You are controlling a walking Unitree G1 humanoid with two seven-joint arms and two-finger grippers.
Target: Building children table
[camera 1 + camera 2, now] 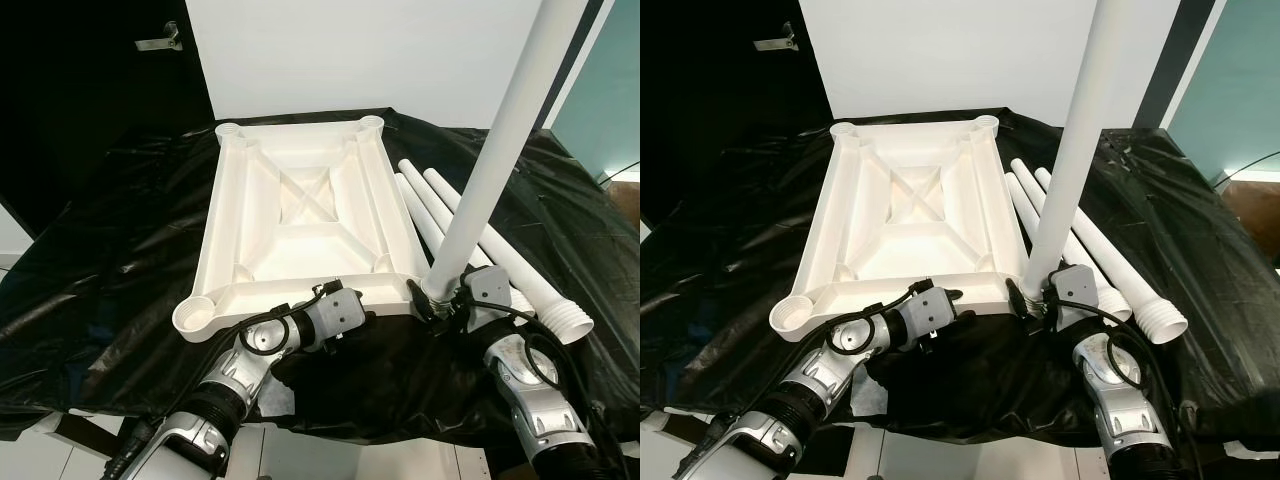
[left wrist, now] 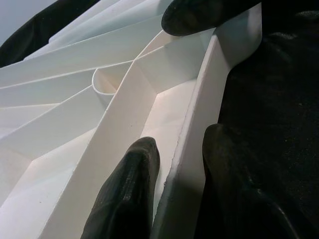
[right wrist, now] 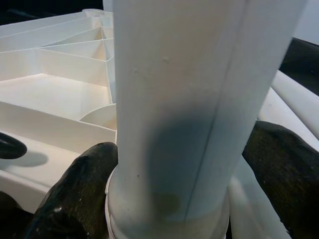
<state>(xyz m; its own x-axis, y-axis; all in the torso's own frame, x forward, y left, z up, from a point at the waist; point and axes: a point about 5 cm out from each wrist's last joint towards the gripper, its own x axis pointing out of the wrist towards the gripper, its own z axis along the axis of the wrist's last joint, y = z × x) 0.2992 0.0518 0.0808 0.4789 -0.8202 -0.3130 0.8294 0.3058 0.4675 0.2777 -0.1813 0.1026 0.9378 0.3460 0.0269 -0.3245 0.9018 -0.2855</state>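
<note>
A white plastic tabletop (image 1: 215, 215) lies upside down on the black sheet, with a round socket at each corner. My left gripper (image 1: 345, 300) is open around its near rim (image 2: 182, 169), one finger (image 2: 124, 194) inside the rim and the other (image 2: 229, 189) outside. My right gripper (image 1: 440, 300) is shut on the lower end of a long white table leg (image 1: 495, 150). That leg stands nearly upright, leaning slightly right, with its base at the tabletop's near right corner. In the right wrist view the leg (image 3: 189, 99) sits between both fingers (image 3: 75, 194).
Loose white legs (image 1: 425, 205) lie side by side on the sheet to the right of the tabletop, threaded ends (image 1: 570, 325) toward me. A black plastic sheet (image 1: 110, 260) covers the work surface. A white panel (image 1: 330, 50) stands behind it.
</note>
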